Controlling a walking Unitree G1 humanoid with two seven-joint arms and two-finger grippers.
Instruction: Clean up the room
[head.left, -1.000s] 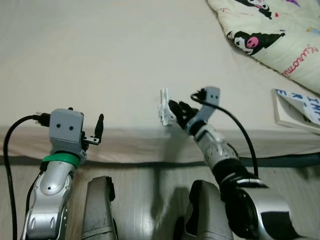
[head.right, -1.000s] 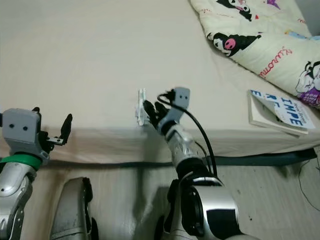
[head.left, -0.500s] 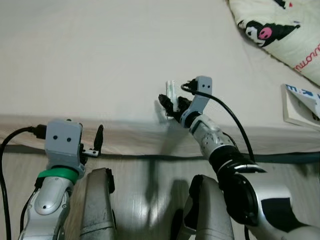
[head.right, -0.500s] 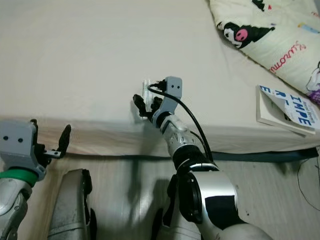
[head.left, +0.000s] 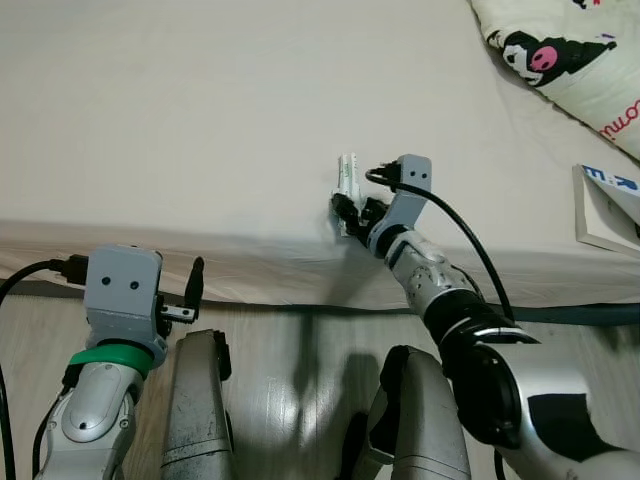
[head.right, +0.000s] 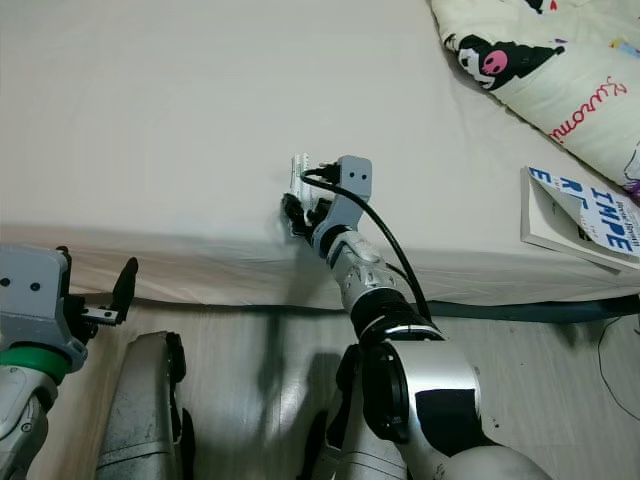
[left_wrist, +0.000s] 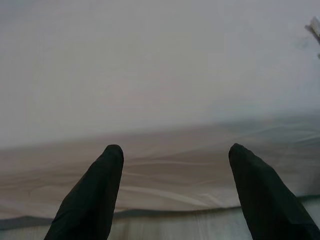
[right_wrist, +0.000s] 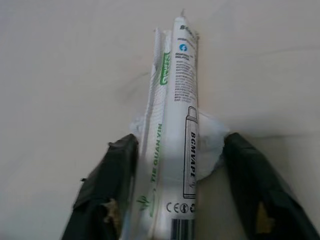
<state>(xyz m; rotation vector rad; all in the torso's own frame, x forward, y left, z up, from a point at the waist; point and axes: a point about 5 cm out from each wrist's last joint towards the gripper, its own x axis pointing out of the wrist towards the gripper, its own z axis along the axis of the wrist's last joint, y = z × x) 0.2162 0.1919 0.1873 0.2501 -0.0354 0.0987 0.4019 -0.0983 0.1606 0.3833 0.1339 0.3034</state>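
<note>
A bundle of long white wrappers (head.left: 347, 180), one with green lettering and one printed with a pen shape (right_wrist: 184, 115), lies flat near the front edge of the beige bed (head.left: 180, 120). My right gripper (head.left: 350, 212) is open around the bundle's lower end, one black finger (right_wrist: 112, 180) on each side. My left gripper (head.left: 185, 298) is open and holds nothing. It hangs low at the left, in front of the side of the bed (left_wrist: 165, 100).
A cream blanket with cartoon prints (head.left: 570, 50) lies at the bed's far right corner. A white book with blue letters (head.right: 585, 215) rests near the right front edge. Wooden floor (head.left: 300, 380) and my own legs (head.left: 195, 410) are below the bed edge.
The whole view has shifted, so the camera moved. My right gripper has come down around the wrappers, which still lie on the bed. The left gripper now sits lower against the bed edge.
</note>
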